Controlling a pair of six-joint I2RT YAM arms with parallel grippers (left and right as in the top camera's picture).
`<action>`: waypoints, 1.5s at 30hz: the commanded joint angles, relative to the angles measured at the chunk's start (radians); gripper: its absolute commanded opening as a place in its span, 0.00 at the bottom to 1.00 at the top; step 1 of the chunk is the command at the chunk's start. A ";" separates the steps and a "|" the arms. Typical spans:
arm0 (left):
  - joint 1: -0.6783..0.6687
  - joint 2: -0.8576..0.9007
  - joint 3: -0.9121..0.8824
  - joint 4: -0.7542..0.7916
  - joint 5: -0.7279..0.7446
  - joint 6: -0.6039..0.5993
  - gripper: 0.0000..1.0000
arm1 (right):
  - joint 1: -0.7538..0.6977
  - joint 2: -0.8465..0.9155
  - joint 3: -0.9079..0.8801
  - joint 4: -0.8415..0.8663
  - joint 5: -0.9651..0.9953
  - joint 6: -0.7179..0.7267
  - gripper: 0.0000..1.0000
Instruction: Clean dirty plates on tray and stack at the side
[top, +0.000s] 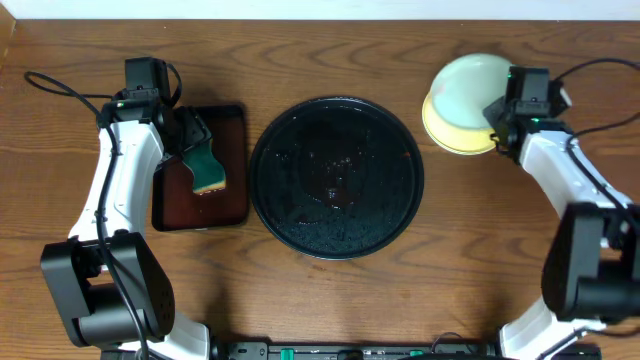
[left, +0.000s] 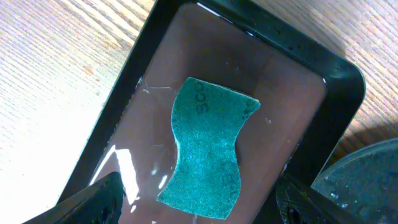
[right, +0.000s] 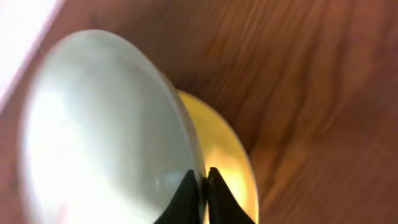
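- Right gripper (right: 200, 179) pinches the rim of the off-centre pale mint-blue round plate (right: 106, 124); once released, it could slide off the yellow round plate (right: 227, 155).
- Left gripper (left: 202, 200) stands open above the green sponge (left: 205, 146).

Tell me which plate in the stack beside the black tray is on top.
The pale mint plate: it lies uppermost, while the yellow plate under it shows only a crescent of rim.
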 joint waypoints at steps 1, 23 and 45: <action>0.003 0.001 0.021 0.000 -0.013 0.010 0.79 | 0.006 0.045 -0.005 0.029 -0.073 -0.098 0.21; 0.003 0.001 0.021 0.000 -0.013 0.010 0.79 | 0.054 -0.526 -0.004 -0.466 -0.034 -0.232 0.49; 0.003 0.001 0.021 0.000 -0.013 0.010 0.80 | 0.430 -0.729 -0.004 -0.903 -0.107 -0.310 0.99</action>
